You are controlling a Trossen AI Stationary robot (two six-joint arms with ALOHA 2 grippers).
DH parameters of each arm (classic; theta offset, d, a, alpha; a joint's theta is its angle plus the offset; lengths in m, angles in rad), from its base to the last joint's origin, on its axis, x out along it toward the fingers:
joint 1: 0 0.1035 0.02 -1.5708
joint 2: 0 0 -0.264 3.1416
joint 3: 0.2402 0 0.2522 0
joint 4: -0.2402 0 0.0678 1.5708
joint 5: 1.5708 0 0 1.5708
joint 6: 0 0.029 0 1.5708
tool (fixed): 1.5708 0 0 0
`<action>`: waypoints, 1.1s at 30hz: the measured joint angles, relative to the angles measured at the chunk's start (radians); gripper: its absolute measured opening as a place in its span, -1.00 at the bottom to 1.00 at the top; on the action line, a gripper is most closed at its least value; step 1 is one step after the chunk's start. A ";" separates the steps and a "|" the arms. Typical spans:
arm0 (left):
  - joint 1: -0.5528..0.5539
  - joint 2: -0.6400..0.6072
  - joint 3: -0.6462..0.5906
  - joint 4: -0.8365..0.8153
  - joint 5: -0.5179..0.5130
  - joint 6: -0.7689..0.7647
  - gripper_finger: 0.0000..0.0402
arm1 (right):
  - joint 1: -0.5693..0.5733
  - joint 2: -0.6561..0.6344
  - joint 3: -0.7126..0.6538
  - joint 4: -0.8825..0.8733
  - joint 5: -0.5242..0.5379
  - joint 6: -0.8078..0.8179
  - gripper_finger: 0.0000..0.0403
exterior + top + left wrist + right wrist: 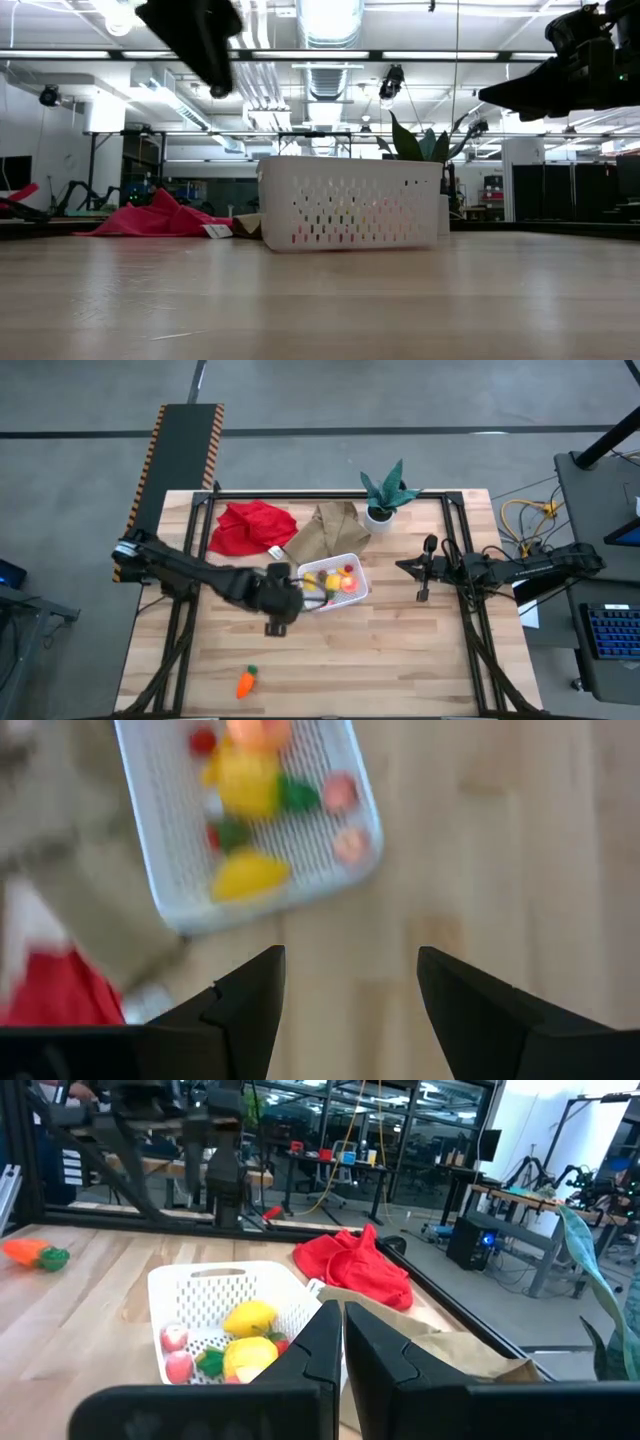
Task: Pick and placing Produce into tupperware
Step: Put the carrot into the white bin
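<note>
The left tool (300, 596), fingers apart and empty, hovers just beside the tub (352, 594), probably past its rim. Swing to the carrot (246, 681), alone on the table's (400, 650) near edge, descend squarely, then close. The right tool (408, 566) waits shut.

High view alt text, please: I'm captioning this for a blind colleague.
A white basket holding yellow and red toy produce sits mid-table, with the left hand open just beside it and empty. An orange carrot lies alone near the table's front edge. The right hand waits shut off to the right; a red cloth, brown bag and potted plant sit behind.
</note>
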State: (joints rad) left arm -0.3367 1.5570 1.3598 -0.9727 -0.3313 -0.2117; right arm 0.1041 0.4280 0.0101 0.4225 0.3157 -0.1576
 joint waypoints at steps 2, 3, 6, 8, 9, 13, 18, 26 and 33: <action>-0.048 -0.002 0.030 -0.094 -0.002 -0.133 0.07 | 0.000 0.000 0.000 0.000 0.000 -0.006 -0.96; -0.073 -0.002 0.047 -0.124 -0.002 -0.200 0.07 | 0.000 0.000 0.000 0.000 0.000 -0.007 -0.96; -0.150 -0.002 0.079 -0.217 0.019 -0.410 0.07 | 0.000 0.000 0.000 0.005 0.000 -0.023 -0.96; -0.192 0.004 0.087 -0.215 0.078 -0.542 0.07 | 0.000 0.000 0.000 0.007 0.000 -0.037 -0.96; -0.215 0.009 0.087 -0.214 0.101 -0.618 0.07 | 0.000 0.000 0.000 0.008 0.000 -0.043 -0.96; -0.261 0.040 0.085 -0.239 0.131 -0.876 0.07 | 0.000 0.000 0.000 0.009 0.000 -0.056 -0.96; -0.266 0.065 0.085 -0.294 0.142 -1.250 0.07 | 0.000 0.000 0.000 0.002 0.000 -0.019 -0.96; -0.311 0.117 0.145 -0.293 0.149 -1.516 0.07 | 0.000 0.000 0.000 -0.053 -0.001 0.079 -0.96; -0.330 0.138 0.172 -0.284 0.217 -1.464 0.07 | 0.000 0.000 0.000 -0.075 -0.008 0.135 -0.96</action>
State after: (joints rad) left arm -0.6670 1.6955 1.5318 -1.2567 -0.1140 -1.6756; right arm 0.1041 0.4278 0.0101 0.3471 0.3077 -0.0228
